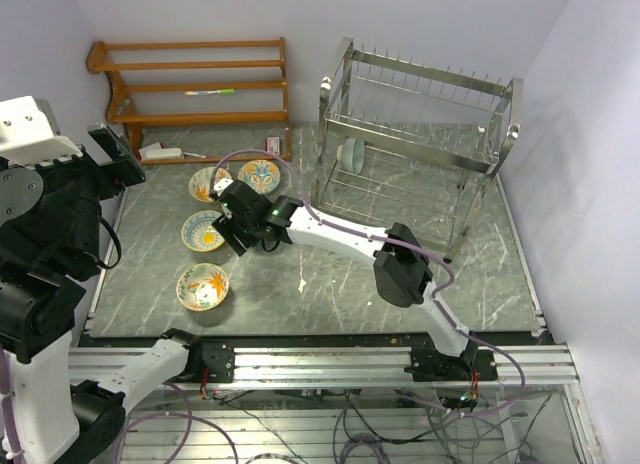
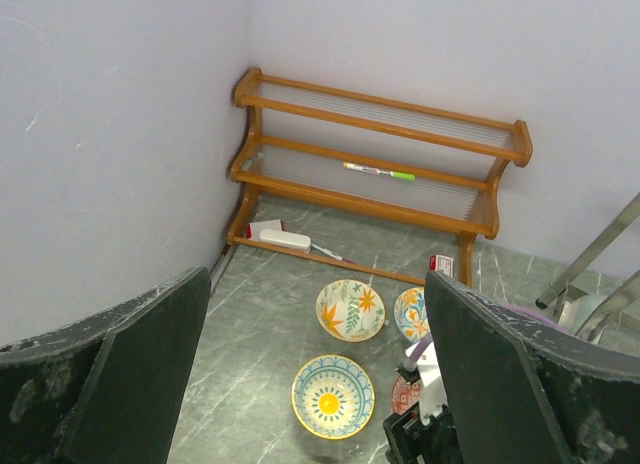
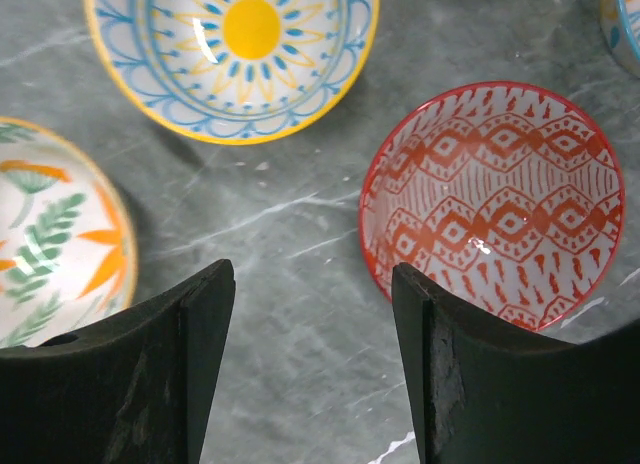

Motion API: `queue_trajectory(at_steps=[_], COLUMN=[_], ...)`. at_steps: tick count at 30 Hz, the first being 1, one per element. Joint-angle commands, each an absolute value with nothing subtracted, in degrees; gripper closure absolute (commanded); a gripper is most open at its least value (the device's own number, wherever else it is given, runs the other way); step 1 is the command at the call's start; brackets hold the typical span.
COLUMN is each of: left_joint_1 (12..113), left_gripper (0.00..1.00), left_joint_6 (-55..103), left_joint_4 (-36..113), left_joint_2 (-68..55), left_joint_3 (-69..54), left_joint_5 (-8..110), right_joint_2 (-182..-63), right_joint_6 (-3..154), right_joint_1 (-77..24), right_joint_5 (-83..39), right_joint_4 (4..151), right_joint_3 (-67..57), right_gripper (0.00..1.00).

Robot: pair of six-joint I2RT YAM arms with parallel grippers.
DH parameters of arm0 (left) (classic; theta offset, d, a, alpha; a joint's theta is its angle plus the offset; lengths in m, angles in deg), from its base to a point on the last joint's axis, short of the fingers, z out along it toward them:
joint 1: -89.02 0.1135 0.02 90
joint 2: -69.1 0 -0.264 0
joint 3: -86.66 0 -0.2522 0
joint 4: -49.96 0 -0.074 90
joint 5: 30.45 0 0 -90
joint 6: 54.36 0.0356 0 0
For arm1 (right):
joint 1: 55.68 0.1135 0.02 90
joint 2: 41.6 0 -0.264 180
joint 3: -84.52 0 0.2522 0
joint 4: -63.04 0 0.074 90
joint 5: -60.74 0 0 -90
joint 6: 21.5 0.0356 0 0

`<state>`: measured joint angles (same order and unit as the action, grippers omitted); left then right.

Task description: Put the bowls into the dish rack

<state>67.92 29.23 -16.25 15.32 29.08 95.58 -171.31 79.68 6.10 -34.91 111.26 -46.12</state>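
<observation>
Right wrist view: right gripper (image 3: 312,314) hangs parted and empty over the marble table (image 3: 290,214), red-patterned bowl (image 3: 495,204) just beside 1 jaw. Shift until its rim sits between the jaws, then close gently.

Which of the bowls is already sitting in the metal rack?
The plain pale green bowl, the only one inside the dish rack; the painted bowls lie on the table.
</observation>
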Motion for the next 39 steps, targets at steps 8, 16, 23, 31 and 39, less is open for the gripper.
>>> queue_trajectory(at_steps=[8, 16, 23, 31, 39], left_joint_1=[67.6, 67.7, 67.7, 67.7, 67.7], left_gripper=[0.01, 0.01, 0.01, 0.01, 0.01], left_joint_6=[29.8, 30.9, 31.9, 32.8, 31.9], left_joint_4=[-16.2, -15.9, -14.8, -13.0, -12.2], left_joint_2=[16.7, 17.0, 16.8, 16.0, 15.9], left_joint_3=[29.0, 27.9, 27.2, 26.7, 26.1], left_joint_5=[98.3, 99.5, 100.2, 99.7, 98.3], right_joint_2=[-177.4, -180.3, -181.1, -171.5, -154.3], right_joint_6=[72.1, 69.4, 68.7, 69.8, 81.1], right_joint_1=[4.4, 3.9, 2.8, 1.5, -2.6], right_joint_5=[-41.7, -41.5, -40.3, -25.6, 4.3], right_joint_4=[112.7, 111.1, 110.7, 106.9, 95.9], right_joint_3=[-49.8, -49.0, -49.8, -43.1, -27.6], right_gripper=[0.45, 0.50, 0.83, 1.00, 1.00])
